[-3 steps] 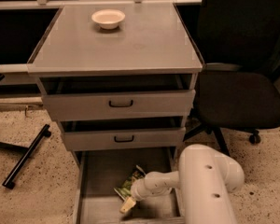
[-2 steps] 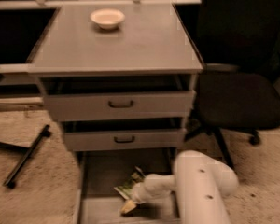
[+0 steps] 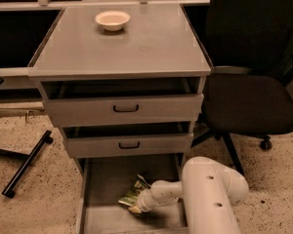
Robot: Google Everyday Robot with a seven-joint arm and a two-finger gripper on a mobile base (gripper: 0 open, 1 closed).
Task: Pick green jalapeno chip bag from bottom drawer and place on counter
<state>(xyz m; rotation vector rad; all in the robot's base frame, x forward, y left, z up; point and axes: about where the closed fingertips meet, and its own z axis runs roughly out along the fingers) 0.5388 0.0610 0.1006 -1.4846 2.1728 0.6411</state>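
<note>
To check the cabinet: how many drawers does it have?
3. The top drawer and the middle drawer sit slightly open under the counter. The bottom drawer is pulled out, with the gripper inside it at the green chip bag.

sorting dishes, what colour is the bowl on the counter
Cream bowl, camera view; gripper is in the bottom drawer by the bag.

Arm (image 3: pixel 212 194) slung low, end effector (image 3: pixel 135 207) inside the bottom drawer (image 3: pixel 107 179).
Bulky white link at lower right; slim wrist (image 3: pixel 161 191) stretches left, ending mid-surface toward the front edge.
</note>
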